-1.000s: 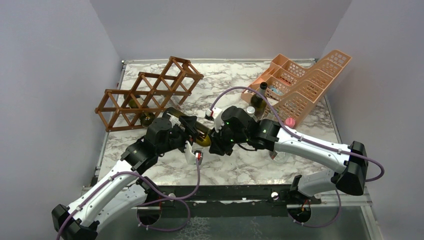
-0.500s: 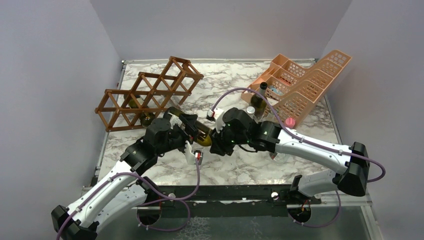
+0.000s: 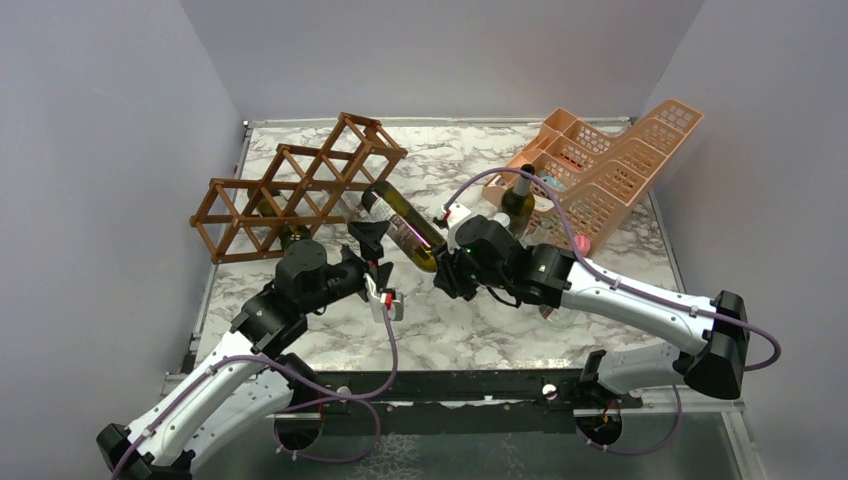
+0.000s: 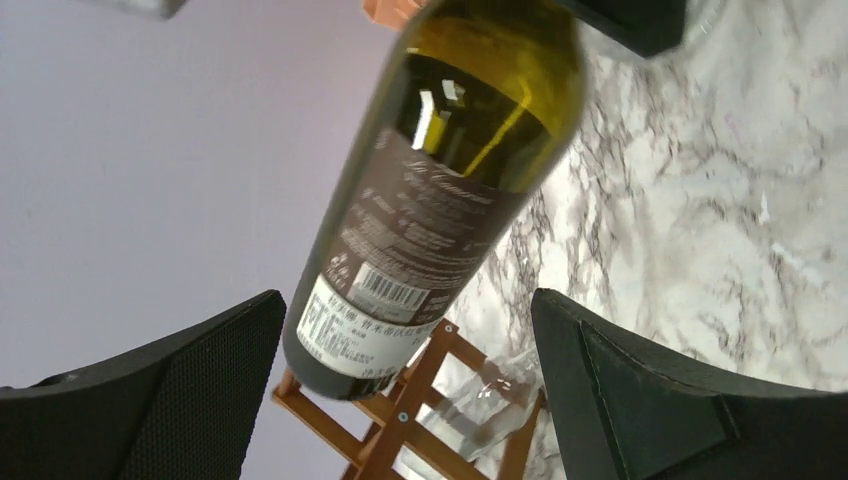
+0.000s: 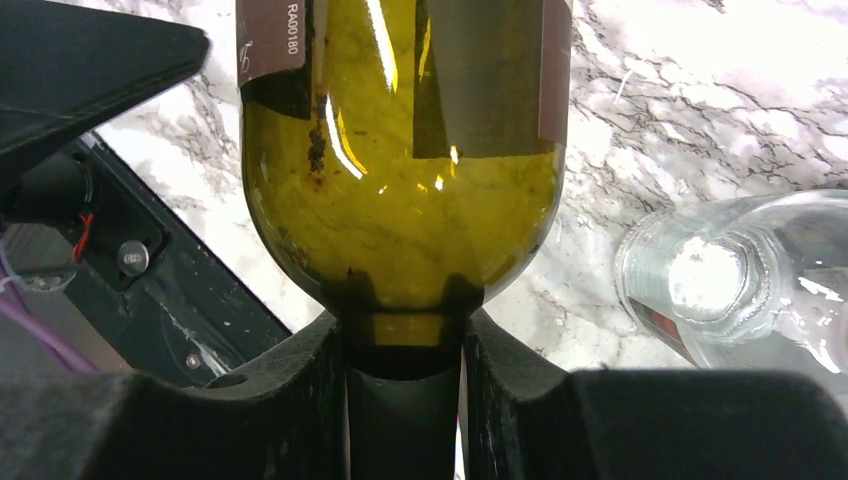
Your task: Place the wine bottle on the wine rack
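- wine bottle (image 3: pixel 400 226) airborne over worktop (image 3: pixel 480 330), tilted, base toward wine rack (image 3: pixel 300 185), not in yet
- right end effector (image 5: pixel 400 350) pinching neck; left end effector (image 3: pixel 373 265) spread, not touching bottle
- step: transport; next: line base w/ free cell

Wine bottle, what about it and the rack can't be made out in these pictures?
Top external: the wine bottle has its neck hidden inside the right gripper.
Left wrist: its neck runs off the top edge; the wine rack shows only a corner below the bottle.
Right wrist: its neck end is hidden between the gripper's fingers.
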Motion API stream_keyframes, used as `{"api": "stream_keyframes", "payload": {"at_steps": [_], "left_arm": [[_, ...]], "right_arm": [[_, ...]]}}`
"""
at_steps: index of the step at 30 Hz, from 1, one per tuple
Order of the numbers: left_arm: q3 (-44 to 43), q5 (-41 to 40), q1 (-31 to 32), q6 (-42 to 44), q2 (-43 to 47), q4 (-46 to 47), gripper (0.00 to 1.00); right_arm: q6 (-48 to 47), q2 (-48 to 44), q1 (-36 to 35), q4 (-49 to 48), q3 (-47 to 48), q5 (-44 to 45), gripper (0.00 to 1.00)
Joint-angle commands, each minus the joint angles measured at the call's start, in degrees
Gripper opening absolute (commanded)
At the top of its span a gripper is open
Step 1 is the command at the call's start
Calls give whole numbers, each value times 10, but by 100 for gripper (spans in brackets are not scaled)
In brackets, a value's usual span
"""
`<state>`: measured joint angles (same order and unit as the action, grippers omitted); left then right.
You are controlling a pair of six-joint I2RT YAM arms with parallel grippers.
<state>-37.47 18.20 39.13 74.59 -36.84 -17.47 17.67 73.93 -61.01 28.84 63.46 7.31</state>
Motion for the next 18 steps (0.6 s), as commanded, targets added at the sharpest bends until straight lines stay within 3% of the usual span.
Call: {"api": "stream_keyframes", "payload": {"at_steps": [1, 5, 8, 12, 18], "left_arm": [[8, -47, 3, -206, 31, 141, 99], [17, -239, 3, -466, 49, 297, 99], [-50, -388, 2, -601, 22, 276, 99], [-171, -431, 2, -698, -32, 158, 99], [-286, -449, 3, -755, -81, 56, 99]], "right_arm": [[15, -27, -1, -57, 9, 45, 1], [20, -26, -1, -61, 3, 42, 1], [20, -22, -1, -63, -2, 31, 1], [12, -6, -1, -70, 0, 4, 1], [0, 29, -1, -93, 23, -46, 1]]}}
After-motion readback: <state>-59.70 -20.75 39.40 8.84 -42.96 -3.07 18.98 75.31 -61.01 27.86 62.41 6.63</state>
